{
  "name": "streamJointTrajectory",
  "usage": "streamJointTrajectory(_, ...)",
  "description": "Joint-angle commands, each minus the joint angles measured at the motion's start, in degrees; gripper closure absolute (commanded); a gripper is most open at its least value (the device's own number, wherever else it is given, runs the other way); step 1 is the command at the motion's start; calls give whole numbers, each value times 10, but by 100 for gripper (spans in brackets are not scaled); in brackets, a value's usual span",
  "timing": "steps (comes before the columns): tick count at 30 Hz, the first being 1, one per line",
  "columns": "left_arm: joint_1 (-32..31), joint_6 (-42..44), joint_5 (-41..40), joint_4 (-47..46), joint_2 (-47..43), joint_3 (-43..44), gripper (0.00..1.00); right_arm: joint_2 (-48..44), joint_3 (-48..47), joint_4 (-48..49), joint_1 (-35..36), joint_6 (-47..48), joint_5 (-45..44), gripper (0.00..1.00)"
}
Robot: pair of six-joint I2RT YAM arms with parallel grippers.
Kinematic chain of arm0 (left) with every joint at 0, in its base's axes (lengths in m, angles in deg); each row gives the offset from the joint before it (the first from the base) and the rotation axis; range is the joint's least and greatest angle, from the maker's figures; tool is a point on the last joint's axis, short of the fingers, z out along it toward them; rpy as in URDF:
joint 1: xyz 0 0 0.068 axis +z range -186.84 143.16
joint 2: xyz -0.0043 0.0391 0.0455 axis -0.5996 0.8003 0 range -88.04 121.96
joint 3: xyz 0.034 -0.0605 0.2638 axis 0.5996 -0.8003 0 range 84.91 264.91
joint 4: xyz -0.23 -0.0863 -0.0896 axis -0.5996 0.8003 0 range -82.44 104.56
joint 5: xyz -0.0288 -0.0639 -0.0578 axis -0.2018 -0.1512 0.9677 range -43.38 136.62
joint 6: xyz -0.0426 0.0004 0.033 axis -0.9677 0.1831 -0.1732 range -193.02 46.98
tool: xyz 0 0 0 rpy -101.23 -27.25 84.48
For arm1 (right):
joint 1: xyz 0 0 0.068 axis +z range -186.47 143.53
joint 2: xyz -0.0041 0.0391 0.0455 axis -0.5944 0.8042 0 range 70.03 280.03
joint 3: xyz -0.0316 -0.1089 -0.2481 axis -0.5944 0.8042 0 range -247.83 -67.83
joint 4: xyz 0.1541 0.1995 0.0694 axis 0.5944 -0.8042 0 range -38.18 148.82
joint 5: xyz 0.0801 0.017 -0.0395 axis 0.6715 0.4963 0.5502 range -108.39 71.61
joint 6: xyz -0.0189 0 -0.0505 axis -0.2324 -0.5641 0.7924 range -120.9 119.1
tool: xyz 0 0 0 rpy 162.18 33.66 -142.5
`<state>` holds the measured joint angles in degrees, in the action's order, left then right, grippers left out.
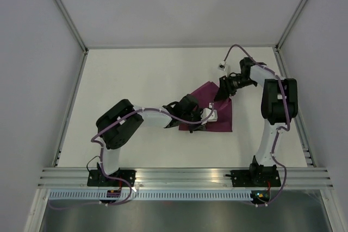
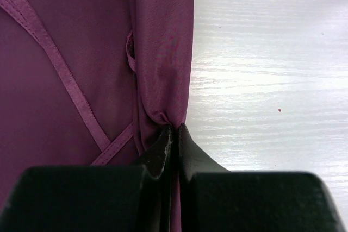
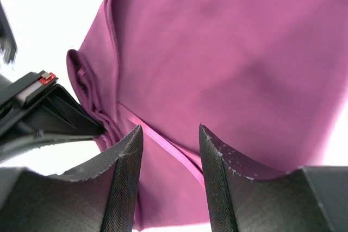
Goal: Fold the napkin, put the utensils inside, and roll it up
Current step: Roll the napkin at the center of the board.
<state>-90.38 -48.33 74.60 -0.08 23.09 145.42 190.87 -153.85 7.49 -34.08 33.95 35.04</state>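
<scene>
From above, the napkin (image 1: 223, 120) lies folded right of the table's (image 1: 136, 74) middle. The left gripper (image 1: 204, 118) reaches in over its left side and the right gripper (image 1: 224, 88) sits at its far corner; no utensils show. The left wrist view has the left jaws closed on a bunched fold at the napkin's edge, so a pull from there could drag the layers askew or let the thin satin slip free. The right wrist view shows the right jaws apart above the napkin, holding nothing, so nothing pins the fold against such a tug.
</scene>
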Motion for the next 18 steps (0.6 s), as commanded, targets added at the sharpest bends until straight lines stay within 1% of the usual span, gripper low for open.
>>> streamJointTrajectory(1,12,-66,90,142,64,-16,98,-69,37,83,-52,-23,51,49)
streamJointTrajectory(3,24,-78,110,162,82,5,98,-110,56,90,-70,6,54,49)
streamJointTrajectory(5,36,-86,139,176,91,14,98,-146,102,102,-81,34,53,49)
streamJointTrajectory(6,40,-93,150,178,95,17,98,-188,120,104,-87,49,48,49)
streamJointTrajectory(7,43,-97,169,180,102,19,98,-210,157,101,-87,100,48,48)
streamJointTrajectory(8,49,-106,176,182,106,21,98,-233,178,95,-86,121,49,47)
streamJointTrajectory(9,54,-110,183,185,110,28,98,-279,200,98,-85,141,41,46)
streamJointTrajectory(10,57,-115,201,190,123,32,98,-300,239,101,-82,173,35,45)
streamJointTrajectory(11,64,-121,210,198,128,42,98,-323,260,102,-71,195,27,45)
streamJointTrajectory(12,68,-124,219,203,135,46,98,-366,278,104,-64,211,19,45)
streamJointTrajectory(13,70,-126,225,207,139,51,98,-389,319,111,-54,222,-2,44)
streamJointTrajectory(15,78,-135,233,223,155,67,98,-450,361,156,-28,225,-25,42)
streamJointTrajectory(16,81,-140,241,228,160,74,98,-469,398,182,-8,223,-47,41)
streamJointTrajectory(18,88,-154,251,237,174,88,98,-511,431,200,33,220,-74,39)
